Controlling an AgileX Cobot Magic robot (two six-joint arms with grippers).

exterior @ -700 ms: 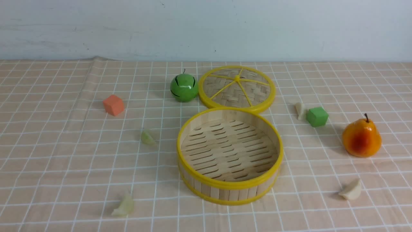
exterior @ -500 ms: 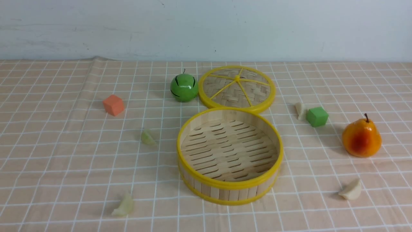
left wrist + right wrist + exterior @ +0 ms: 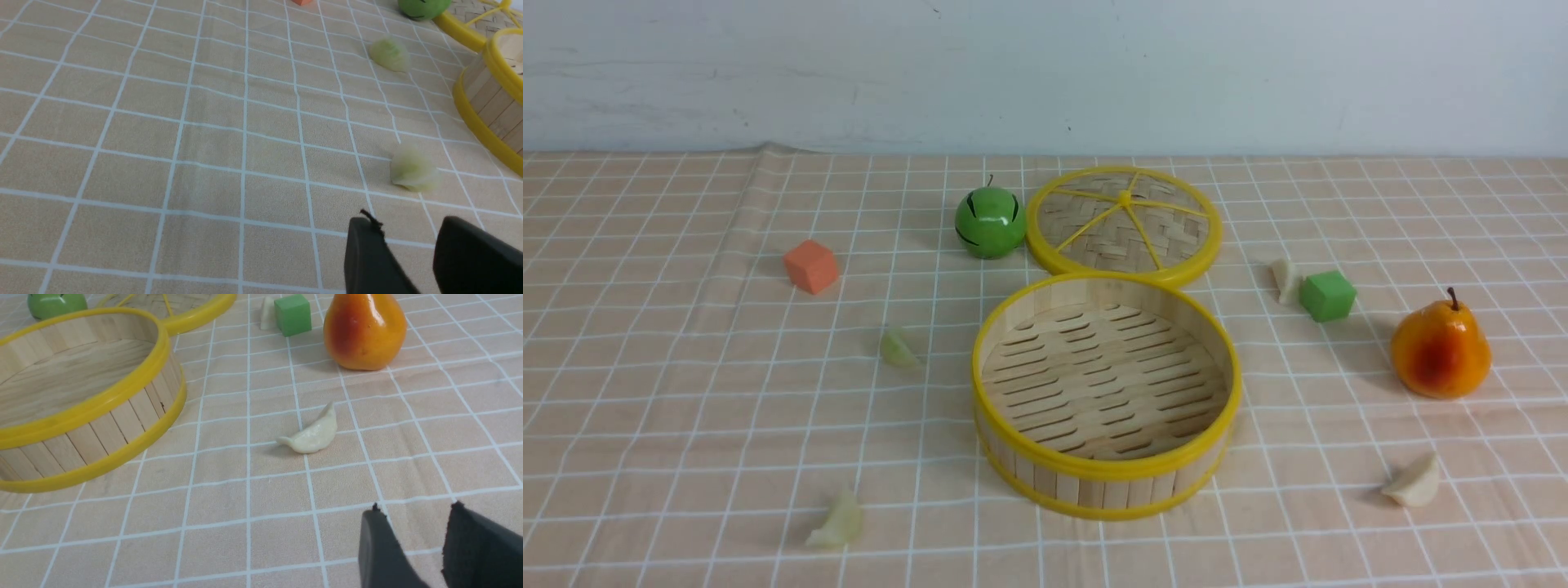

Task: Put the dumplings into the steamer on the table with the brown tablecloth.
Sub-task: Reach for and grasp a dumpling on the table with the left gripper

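While the round yellow-rimmed bamboo steamer (image 3: 1107, 478) waits, both black claws hang apart.
Creamy crescent dumpling (image 3: 314, 436) lies ahead of the nearer right claw (image 3: 412, 510), long axis slanting, I think.

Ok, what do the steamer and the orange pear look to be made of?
The steamer: probably bamboo or light wood, matte, going by the grained wall slats; its smooth yellow rims could be plastic or painted.
The orange pear: a hard, glossy shell, judging by its bright highlights; lacquered foam or plastic, I can't tell which.
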